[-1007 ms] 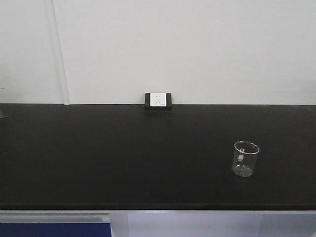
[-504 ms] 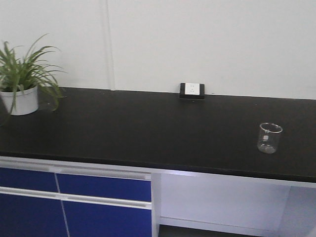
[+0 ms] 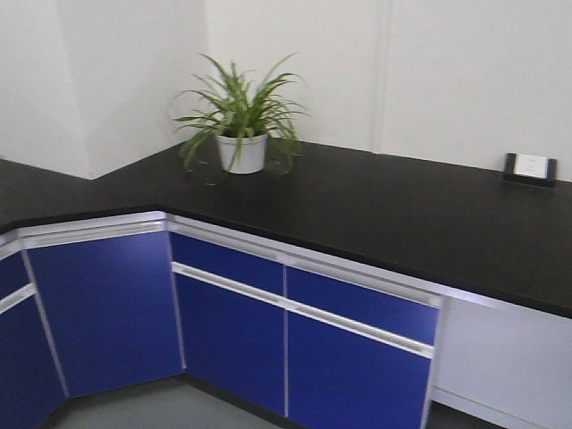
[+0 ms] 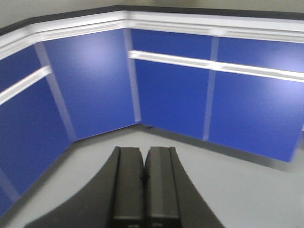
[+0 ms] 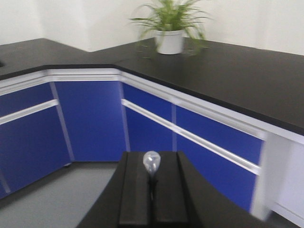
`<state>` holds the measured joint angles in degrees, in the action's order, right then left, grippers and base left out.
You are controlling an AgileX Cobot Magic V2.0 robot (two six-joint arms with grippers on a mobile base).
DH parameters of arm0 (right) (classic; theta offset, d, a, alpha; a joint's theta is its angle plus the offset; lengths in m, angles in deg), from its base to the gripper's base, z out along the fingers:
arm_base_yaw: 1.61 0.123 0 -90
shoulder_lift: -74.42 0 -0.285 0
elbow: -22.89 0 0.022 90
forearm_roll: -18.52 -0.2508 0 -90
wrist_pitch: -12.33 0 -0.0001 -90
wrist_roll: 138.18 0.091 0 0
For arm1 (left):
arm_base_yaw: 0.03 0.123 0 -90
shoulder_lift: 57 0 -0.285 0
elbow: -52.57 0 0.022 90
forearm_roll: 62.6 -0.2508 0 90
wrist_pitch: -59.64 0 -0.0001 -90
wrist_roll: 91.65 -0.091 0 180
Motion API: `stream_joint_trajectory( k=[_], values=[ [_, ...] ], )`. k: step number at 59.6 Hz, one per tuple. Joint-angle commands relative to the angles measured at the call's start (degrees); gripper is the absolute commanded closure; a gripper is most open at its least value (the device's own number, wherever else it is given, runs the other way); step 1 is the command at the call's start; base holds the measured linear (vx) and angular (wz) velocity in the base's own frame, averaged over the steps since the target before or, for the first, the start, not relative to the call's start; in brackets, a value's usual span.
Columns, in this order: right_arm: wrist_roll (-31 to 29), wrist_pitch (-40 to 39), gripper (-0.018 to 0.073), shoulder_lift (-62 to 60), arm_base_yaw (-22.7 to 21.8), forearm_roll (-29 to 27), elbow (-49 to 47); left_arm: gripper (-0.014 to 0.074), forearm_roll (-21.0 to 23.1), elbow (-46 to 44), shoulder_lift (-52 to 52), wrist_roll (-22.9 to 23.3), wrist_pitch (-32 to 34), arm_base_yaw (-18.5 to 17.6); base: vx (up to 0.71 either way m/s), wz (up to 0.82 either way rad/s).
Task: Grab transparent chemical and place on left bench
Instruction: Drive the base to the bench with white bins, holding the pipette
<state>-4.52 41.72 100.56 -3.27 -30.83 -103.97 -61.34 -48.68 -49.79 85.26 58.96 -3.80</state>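
The transparent chemical's beaker is out of view. Only a translucent whitish dropper bulb (image 5: 152,164) shows, poking up between the fingers of my right gripper (image 5: 152,155), which is shut on the dropper. The left bench (image 3: 375,210) is a black-topped corner counter over deep-blue doors; it lies ahead and fills the front view. In the right wrist view the left bench (image 5: 247,76) runs off to the left. My left gripper (image 4: 144,150) is shut with nothing in it and points at the blue cabinet doors (image 4: 95,80) below the counter.
A green plant in a white pot (image 3: 241,147) stands at the counter's back near the corner, and also shows as the plant (image 5: 170,33) in the right wrist view. A wall socket box (image 3: 530,167) sits at the far right. Grey floor (image 4: 247,185) lies before the cabinets.
The front view has swung left along the counter: the clear beaker and socket slid right, the beaker left the view, and the plant and corner cabinets came in.
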Motion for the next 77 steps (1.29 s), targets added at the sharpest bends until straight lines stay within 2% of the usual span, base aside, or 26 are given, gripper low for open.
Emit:
stream_joint_trajectory(
  k=[1, 48, 77],
  values=[
    [-0.5, -3.0, 0.0562, 0.4, 0.0, -1.8, -1.7, 0.06, 0.0, 0.9, -1.1, 0.4, 4.5, -0.1, -0.17, 0.75],
    [-0.5, -3.0, 0.0562, 0.4, 0.0, -1.8, -1.7, 0.06, 0.0, 0.9, -1.1, 0.4, 4.5, -0.1, -0.16, 0.7],
    [-0.5, -3.0, 0.0562, 0.4, 0.0, -1.8, -1.7, 0.06, 0.0, 0.9, -1.1, 0.4, 4.5, -0.1, 0.05, 0.75]
  ],
)
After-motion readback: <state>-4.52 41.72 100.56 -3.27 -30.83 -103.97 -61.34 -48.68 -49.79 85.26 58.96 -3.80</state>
